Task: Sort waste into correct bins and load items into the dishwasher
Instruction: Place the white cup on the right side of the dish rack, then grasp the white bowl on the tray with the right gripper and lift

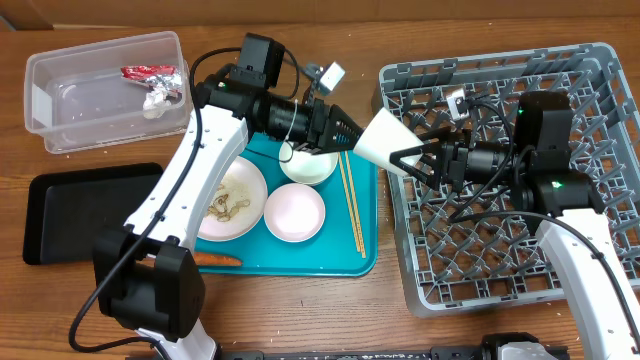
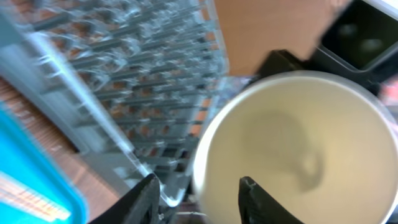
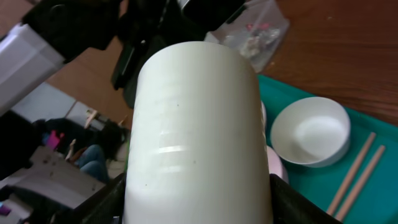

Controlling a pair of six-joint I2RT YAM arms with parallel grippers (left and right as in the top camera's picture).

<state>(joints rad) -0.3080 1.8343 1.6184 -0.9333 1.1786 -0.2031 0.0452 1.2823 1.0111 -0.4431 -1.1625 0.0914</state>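
Note:
A white cup [image 1: 385,140] hangs in the air between my two grippers, above the gap between the teal tray [image 1: 300,262] and the grey dishwasher rack [image 1: 600,110]. My right gripper [image 1: 405,158] is shut on the cup's body; in the right wrist view its fingers [image 3: 193,205] press both sides of the cup [image 3: 193,124]. My left gripper [image 1: 345,135] is at the cup's mouth. In the left wrist view its fingers [image 2: 199,193] are spread, one inside the cup [image 2: 292,143] and one outside, with gaps to the rim.
On the tray are a white bowl [image 1: 308,165], a pink bowl [image 1: 294,213], a plate with food scraps [image 1: 232,200], chopsticks [image 1: 350,200] and a carrot [image 1: 215,258]. A black tray [image 1: 80,210] and a clear bin [image 1: 100,90] holding a wrapper [image 1: 150,72] stand at the left.

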